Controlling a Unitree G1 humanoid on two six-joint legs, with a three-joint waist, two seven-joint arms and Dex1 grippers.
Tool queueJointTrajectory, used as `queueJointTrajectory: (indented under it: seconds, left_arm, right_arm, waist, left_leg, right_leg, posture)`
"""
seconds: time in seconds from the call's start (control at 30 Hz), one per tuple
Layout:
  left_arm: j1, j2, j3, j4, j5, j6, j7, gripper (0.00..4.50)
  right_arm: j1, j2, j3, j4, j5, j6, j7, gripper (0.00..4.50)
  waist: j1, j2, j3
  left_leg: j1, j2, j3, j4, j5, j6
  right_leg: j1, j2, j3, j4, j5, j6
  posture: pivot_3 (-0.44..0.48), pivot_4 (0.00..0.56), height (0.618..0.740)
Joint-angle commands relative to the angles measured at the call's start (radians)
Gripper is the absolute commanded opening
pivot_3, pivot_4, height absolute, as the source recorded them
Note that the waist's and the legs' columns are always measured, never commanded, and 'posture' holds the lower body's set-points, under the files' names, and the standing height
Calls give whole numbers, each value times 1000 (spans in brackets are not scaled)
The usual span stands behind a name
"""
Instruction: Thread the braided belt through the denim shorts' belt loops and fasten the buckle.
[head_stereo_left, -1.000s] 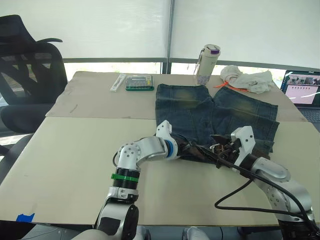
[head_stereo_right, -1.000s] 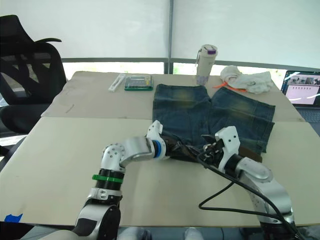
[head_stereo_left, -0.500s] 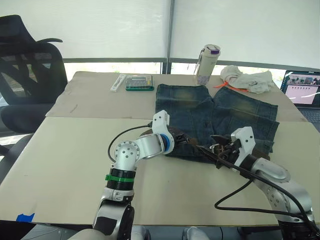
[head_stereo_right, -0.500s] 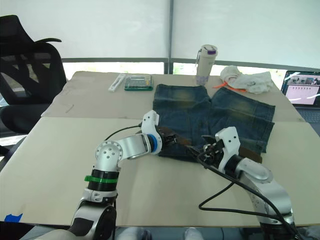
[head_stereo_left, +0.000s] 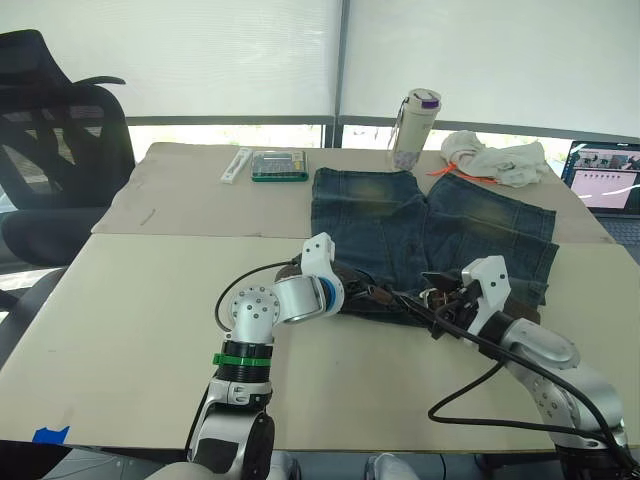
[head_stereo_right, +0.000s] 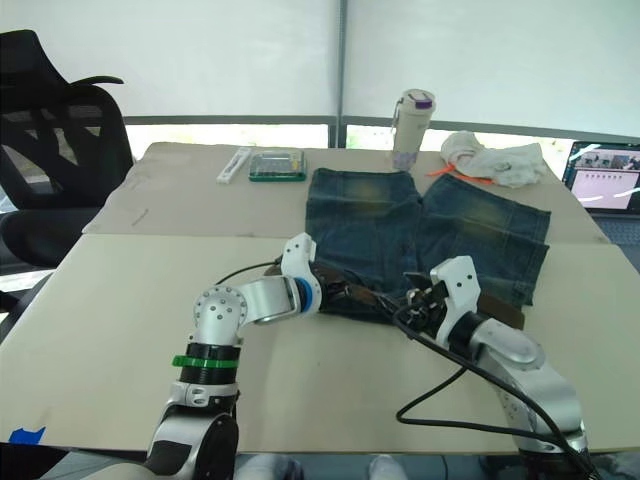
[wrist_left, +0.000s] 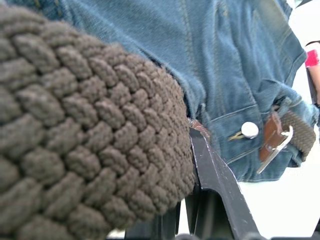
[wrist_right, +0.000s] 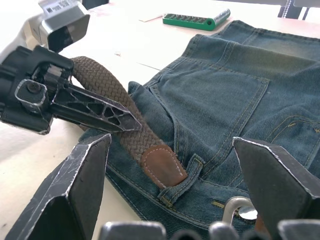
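My left fingers (wrist_right: 107, 116) are clamped on the braided belt (wrist_right: 112, 107), w/ the strap pinched a little behind its brown leather tip (wrist_right: 162, 169). My right fingers (wrist_right: 172, 187) stand wide apart, holding nothing, straddling the waistband just beside that tip.

The denim shorts (head_stereo_left: 430, 235) lie flat on the worktop, waistband toward the near edge, legs toward the far edge. The belt runs along the waistband, so its long axis goes roughly left-right across the worktop. The tip points toward my right side and sits right at the mouth of a belt loop (wrist_right: 182, 182), nose touching or just under it; can't tell if it's properly through. The buckle (wrist_left: 276, 146) lies further along the waistband on my right, near the silver button (wrist_left: 249, 130), apart from the tip.

What matters next, I reckon: the tip must go on along the waistband line, straight thru the loop toward my right fingers. Right arm is the nearer one to receive it on the far side of the loop; left arm does the feeding.

Containers: a green case (head_stereo_left: 279, 166) at the far edge, w/ small bits inside I can't make out, and a capped bottle (head_stereo_left: 412, 128) there too, contents not visible
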Motion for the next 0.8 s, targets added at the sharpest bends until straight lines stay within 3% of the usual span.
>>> queueJointTrajectory:
  seconds: [0.03, 0.23, 0.57, 0.7, 0.8]
  left_arm:
    - [-19, -39, 28, -30, -16, 46, 13, 0]
    - [-22, -59, 75, -31, -20, 117, 36, 0]
    - [-66, -54, 107, -23, 60, 82, 66, 0]
    - [-59, -47, 72, -49, 75, 47, -36, 0]
    - [-28, 37, -42, -143, 164, -72, -246, 0]
  right_arm:
    - [7, 2, -29, -51, 10, -11, -7, 4289]
    - [18, 5, -24, -56, 10, -13, -14, 4289]
    - [37, 13, -25, -66, 12, -12, -21, 4289]
    - [40, 31, -10, -62, 6, -5, -38, 4289]
    - [41, 59, 7, -51, 2, -3, -56, 4289]
  waist:
    - [0, 0, 0]
    - [-1, 0, 0]
    - [-1, 0, 0]
    - [0, 0, 0]
    - [-1, 0, 0]
  left_leg:
    - [0, 0, 0, 0, 0, 0]
    - [0, 0, 0, 0, 0, 0]
    - [0, 0, 0, 0, 0, 0]
    - [0, 0, 0, 0, 0, 0]
    - [-1, 0, 0, 0, 0, 0]
  right_leg:
    - [0, 0, 0, 0, 0, 0]
    - [0, 0, 0, 0, 0, 0]
    - [0, 0, 0, 0, 0, 0]
    - [0, 0, 0, 0, 0, 0]
    - [-1, 0, 0, 0, 0, 0]
  posture:
    - [0, 150, 737]
    - [0, 150, 737]
    - [0, 150, 737]
    - [0, 150, 737]
    - [0, 150, 737]
